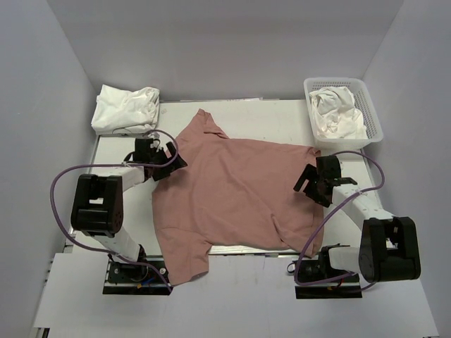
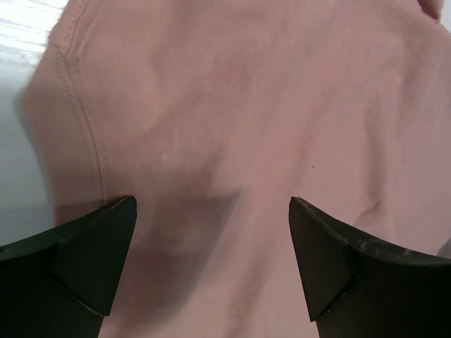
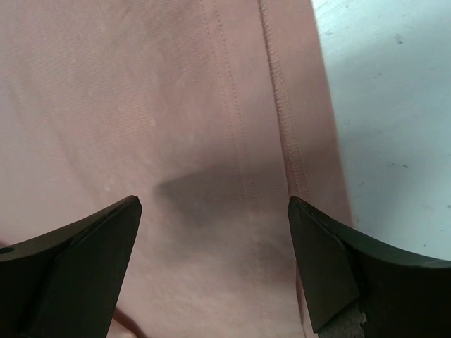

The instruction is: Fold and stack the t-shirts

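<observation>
We see a pink t-shirt (image 1: 232, 190) lying spread out in the middle of the table (image 1: 113, 151). It is dusty pink and plain on the side that faces up. It lies a bit crooked. One sleeve (image 1: 204, 125) points to the far left, and one end reaches over the near edge of the table, close to the base of the left arm. The cloth is mostly flat, with some soft wrinkles.

The left gripper (image 1: 169, 160) is at the left side of the shirt, near that sleeve. In the left wrist view its two fingers (image 2: 84, 253) are wide apart and hold nothing. Pink cloth fills the space under them, and a ribbed edge (image 2: 63, 105) shows on the left.

The right gripper (image 1: 310, 184) is at the right side of the shirt. Its fingers (image 3: 338, 260) are wide apart too, with nothing in them. Under them we see a stitched hem (image 3: 282, 105) next to bare table. We cannot tell if either gripper touches the cloth.

Some white t-shirts (image 1: 125, 109) sit folded in a stack at the far left corner. One more white t-shirt (image 1: 338, 113) is bunched up in a white basket (image 1: 375, 130) at the far right.
</observation>
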Controlling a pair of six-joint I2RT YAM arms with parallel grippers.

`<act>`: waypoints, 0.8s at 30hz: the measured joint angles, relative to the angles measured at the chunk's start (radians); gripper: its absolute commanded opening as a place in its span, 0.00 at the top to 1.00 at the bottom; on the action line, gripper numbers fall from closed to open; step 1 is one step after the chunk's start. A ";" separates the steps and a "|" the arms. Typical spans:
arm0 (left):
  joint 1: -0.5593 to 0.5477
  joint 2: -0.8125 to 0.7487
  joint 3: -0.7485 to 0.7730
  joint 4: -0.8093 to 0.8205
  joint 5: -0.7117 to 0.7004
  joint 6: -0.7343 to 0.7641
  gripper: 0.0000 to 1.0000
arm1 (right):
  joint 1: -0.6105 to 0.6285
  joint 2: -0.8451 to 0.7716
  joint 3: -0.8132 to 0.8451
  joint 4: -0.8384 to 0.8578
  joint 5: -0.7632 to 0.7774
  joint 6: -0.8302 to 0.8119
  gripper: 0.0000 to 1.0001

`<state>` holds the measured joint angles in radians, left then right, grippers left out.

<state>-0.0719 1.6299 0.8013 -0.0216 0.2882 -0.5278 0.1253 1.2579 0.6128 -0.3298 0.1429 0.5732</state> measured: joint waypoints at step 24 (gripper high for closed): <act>0.082 0.274 0.436 -0.521 -0.624 -0.138 0.00 | 0.002 0.130 0.093 0.081 -0.160 -0.132 0.10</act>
<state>0.0101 1.9034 1.2373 -0.5423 -0.3359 -0.6659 0.1276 1.3880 0.7059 -0.2485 -0.0174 0.4408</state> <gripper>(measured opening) 0.995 0.904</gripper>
